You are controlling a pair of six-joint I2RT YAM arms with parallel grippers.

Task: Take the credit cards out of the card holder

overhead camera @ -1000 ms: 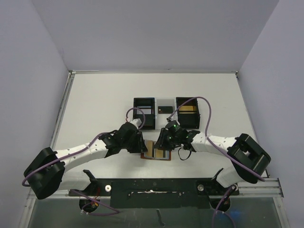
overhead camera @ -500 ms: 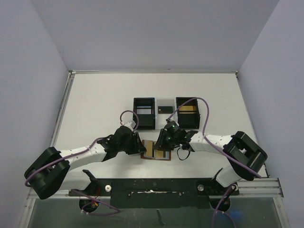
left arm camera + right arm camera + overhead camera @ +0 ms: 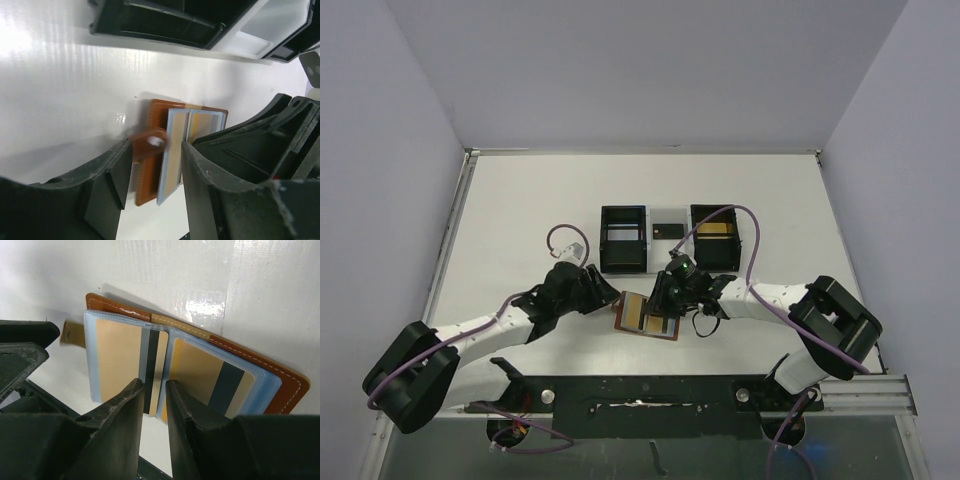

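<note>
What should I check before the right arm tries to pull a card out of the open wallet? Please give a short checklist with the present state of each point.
1. The card holder lies open on the table: ok.
2. The credit cards sit in both halves with their faces showing, none pulled out yet: ok.
3. The right gripper is over the fold with its jaws nearly together. Whether they pinch a card edge: cannot tell.
4. The left gripper holds the wallet steady: not ok. Its jaws stand wide apart, and the snap tab is between them, not gripped.
5. The two grippers are clear of each other in the top view: ok.
</note>
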